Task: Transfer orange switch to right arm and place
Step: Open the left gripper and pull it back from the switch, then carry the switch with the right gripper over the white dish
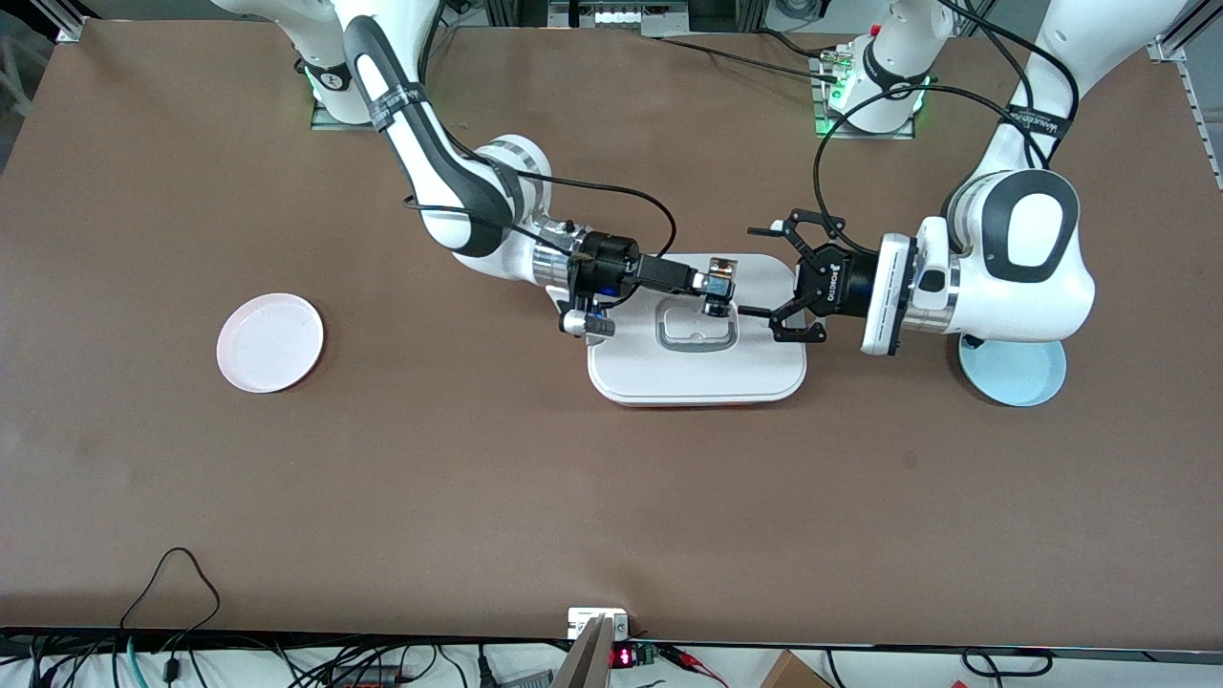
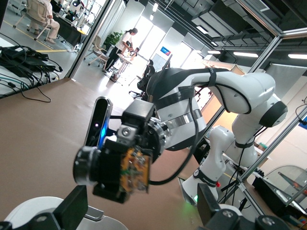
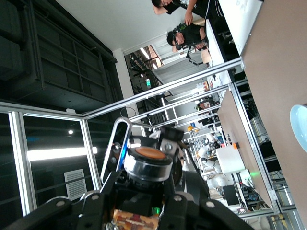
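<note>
**Switch in my right gripper, left gripper let go**

Nearest the front camera: white rounded-rectangle lidded box [image 1: 697, 368] with a grey handle, mid-table. Both my grippers hang over it, facing each other.

My right gripper [image 1: 718, 285], slim black two-finger type, is clamped on the tiny black stubby orange switch [image 1: 715, 308]. In the right wrist view the switch [image 3: 148, 165] shows its orange top and silver ring, seated between the fingers. In the left wrist view the right gripper [image 2: 132, 172] carries a part with an orange-brown face.

My left gripper [image 1: 776, 283], black open-linkage type, is spread wide and holds nothing; its fingertips sit just beside the switch, apart from it.

Toward the right arm's end: round pink plate [image 1: 270, 342], well apart from the box. Toward the left arm's end: round light-blue plate [image 1: 1015, 375], partly under my left arm.

Brown table [image 1: 611, 497] carries everything.
</note>
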`<state>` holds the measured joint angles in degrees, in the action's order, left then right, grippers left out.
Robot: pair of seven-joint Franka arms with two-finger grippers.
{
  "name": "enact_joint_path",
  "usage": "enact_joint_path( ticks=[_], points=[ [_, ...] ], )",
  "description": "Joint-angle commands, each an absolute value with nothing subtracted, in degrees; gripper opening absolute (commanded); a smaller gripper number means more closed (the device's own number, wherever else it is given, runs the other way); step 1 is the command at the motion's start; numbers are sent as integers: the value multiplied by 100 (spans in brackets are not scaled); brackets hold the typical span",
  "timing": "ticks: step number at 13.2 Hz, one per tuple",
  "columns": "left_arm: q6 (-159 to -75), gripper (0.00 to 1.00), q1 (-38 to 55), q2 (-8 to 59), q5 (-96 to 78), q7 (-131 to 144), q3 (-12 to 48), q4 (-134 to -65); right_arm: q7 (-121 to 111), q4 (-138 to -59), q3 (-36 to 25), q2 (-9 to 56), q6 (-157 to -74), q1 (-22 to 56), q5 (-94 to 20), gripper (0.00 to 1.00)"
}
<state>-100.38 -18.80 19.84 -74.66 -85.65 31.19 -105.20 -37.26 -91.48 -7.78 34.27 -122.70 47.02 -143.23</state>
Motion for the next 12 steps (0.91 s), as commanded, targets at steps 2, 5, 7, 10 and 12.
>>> enact_joint_path(
  ticks=[2,5,7,10,12],
  points=[
    [-9791,100,-2057,1556,-7349,-7675,3111,-10635,-3806,-9097,-809,3349,-12200,4256,-13591,0],
    [-9782,100,-2083,1556,-6489,-6631,3103,-10442,-3665,-9088,-1010,3383,-11506,3912,-12781,0],
    [-9782,100,-2083,1573,-5743,-5858,3103,-10301,-3630,-9079,-993,3375,-11357,3440,-11679,0],
    [-9686,100,-2074,1591,-4583,-4540,3111,-10117,-2990,-9044,-976,3323,-10462,2463,-9453,0],
    [-9380,100,-2048,1635,-3854,-3600,3103,-9802,-2787,-9131,-993,2990,-10222,2155,-8269,0]
  ],
)
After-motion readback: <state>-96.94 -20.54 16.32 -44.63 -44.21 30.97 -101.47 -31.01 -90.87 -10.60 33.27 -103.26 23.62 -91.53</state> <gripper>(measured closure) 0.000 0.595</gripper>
